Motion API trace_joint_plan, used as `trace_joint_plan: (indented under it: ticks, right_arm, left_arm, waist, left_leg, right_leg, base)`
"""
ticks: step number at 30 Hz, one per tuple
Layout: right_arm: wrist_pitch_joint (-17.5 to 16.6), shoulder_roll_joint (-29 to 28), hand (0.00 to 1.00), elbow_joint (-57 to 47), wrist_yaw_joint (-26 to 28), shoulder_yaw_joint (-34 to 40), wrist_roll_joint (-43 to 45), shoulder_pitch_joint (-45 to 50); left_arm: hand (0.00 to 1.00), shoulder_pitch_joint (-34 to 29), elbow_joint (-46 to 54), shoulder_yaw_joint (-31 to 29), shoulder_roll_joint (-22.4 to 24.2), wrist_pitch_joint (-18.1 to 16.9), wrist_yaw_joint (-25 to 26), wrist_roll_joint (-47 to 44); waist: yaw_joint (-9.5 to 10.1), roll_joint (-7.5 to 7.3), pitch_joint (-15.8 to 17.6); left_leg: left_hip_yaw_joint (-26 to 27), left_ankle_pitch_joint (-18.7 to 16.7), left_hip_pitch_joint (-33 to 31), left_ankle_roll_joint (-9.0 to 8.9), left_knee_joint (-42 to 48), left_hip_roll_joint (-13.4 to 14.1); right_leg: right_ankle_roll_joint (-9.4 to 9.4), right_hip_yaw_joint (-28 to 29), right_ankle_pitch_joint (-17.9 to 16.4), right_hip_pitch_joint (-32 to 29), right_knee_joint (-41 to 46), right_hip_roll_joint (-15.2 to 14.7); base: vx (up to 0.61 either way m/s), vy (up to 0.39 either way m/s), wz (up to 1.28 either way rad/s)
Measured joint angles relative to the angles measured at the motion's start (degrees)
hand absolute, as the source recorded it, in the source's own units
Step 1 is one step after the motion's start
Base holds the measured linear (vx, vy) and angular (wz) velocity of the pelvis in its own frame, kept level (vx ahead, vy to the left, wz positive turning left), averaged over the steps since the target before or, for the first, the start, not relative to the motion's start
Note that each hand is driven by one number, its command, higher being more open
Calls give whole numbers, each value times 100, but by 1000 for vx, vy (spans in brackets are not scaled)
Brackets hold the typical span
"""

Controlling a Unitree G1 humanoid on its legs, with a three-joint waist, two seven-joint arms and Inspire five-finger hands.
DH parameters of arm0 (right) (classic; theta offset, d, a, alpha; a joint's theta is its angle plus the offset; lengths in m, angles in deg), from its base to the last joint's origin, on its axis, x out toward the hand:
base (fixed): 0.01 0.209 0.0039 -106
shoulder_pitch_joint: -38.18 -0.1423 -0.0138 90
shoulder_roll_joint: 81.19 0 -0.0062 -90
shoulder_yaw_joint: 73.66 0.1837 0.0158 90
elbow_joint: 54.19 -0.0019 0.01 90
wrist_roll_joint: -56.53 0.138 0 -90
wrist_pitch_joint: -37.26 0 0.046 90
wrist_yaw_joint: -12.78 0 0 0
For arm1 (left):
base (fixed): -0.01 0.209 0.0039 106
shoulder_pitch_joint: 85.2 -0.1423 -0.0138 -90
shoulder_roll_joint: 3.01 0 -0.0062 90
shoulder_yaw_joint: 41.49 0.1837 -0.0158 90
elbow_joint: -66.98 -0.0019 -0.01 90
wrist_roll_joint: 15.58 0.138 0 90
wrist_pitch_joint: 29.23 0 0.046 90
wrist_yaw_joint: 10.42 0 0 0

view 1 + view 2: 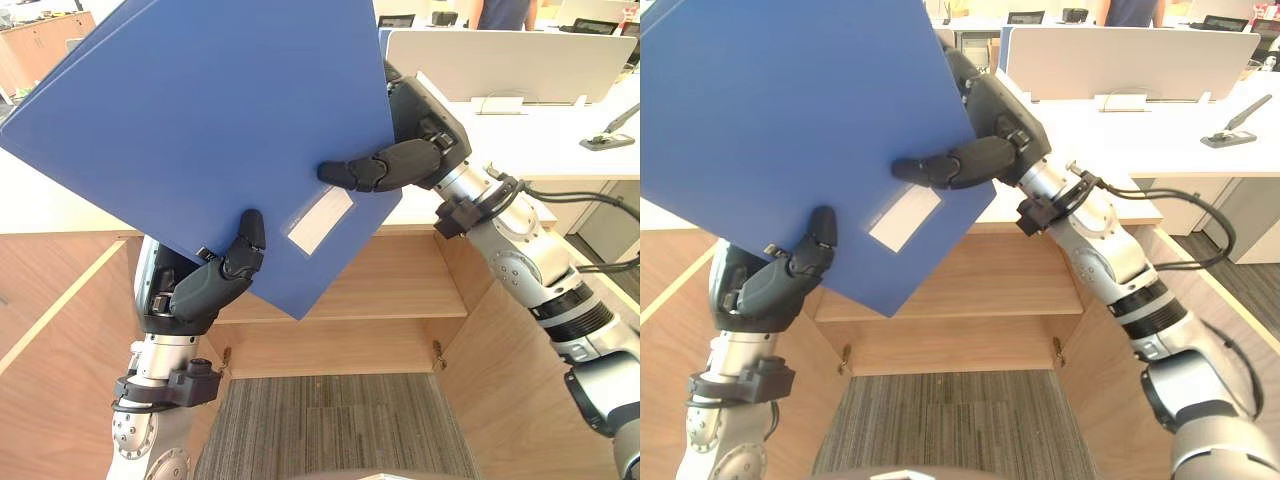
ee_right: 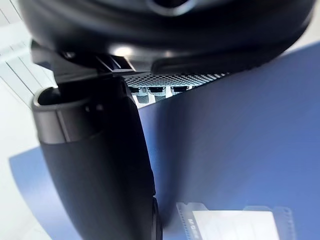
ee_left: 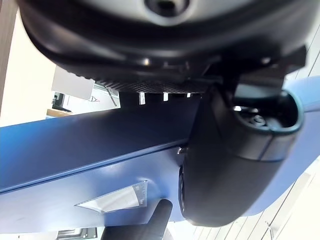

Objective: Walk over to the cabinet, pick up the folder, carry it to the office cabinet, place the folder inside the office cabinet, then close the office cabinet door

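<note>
A wooden cabinet [image 1: 400, 290] stands open low in front, with one shelf inside. Grey carpet [image 1: 330, 420] lies below it at 6 o'clock. A big blue folder [image 1: 200, 130] is up in the air above the cabinet. It is tilted and reaches out toward 10 o'clock. A white desk [image 1: 540, 140] sits behind at 2 o'clock. The left hand [image 1: 205, 285] grips the folder's low edge at 7 o'clock, with its thumb pressed on the front and its fingers tucked behind. The right hand [image 1: 400, 160] grips the folder's side at 3 o'clock the same way. A white label [image 1: 320, 220] sits on the folder between the two thumbs. A small stapler [image 1: 608, 135] lies on the desk.
</note>
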Motion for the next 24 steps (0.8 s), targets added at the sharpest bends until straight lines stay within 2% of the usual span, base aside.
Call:
trace_joint_plan:
  ticks: [1,7,9,10,12,16,19,24]
  right_arm:
    - [9,136,0,2,8,-179,54,-121]
    - [105,1034,0,5,287,-1454,430,-919]
    - [108,1227,0,0,497,-1595,544,-955]
    - [109,1337,0,-14,636,-1650,627,-955]
    - [115,1447,0,-19,782,-1696,627,-954]
    - [136,1542,0,-26,785,-1712,466,-951]
    - [175,1543,0,-177,828,-1831,100,-924]
    - [211,1314,0,-487,822,-1892,-512,-685]
  left_arm:
    - [0,-11,0,5,-19,-18,31,-4]
    - [0,-77,-60,71,-388,-153,81,-107]
    - [0,-79,-180,134,-504,-239,100,-115]
    - [100,-79,-255,186,-566,-321,133,-115]
    - [100,-79,-437,256,-708,-461,146,-114]
    - [100,-58,-893,539,-926,-497,144,-106]
    - [100,-37,-1639,1004,-1205,-303,-71,-105]
    - [100,217,-3123,1962,-1282,403,-784,-283]
  waist:
    - [6,7,-6]
    - [62,42,-118]
    - [99,42,-173]
    - [115,44,-187]
    - [128,49,-209]
    - [132,79,-243]
    - [124,115,-322]
    - [63,101,-345]
  left_leg:
    - [-3,29,5,-3,-45,-1]
    - [-15,48,12,-8,-119,2]
    - [-21,49,10,-10,-132,5]
    - [-21,49,10,-10,-137,4]
    - [-21,51,13,-12,-142,5]
    - [-15,57,11,-22,-151,2]
    - [28,77,-10,-43,-189,10]
    - [87,88,-2,-44,-221,14]
  right_leg:
    - [1,-5,1,-13,-1,0]
    - [1,-24,1,-19,-28,7]
    - [1,-31,1,-19,-34,10]
    - [1,-32,1,-20,-34,10]
    - [1,-31,0,-22,-34,10]
    - [1,-26,1,-33,-30,6]
    - [1,18,1,-115,-6,11]
    - [1,78,1,-163,14,16]
  base:
    - [0,0,0]
    - [0,0,0]
    - [0,0,0]
    - [0,0,0]
    - [0,0,0]
    - [-8,4,-1]
    - [-22,13,-8]
    - [-12,16,-7]
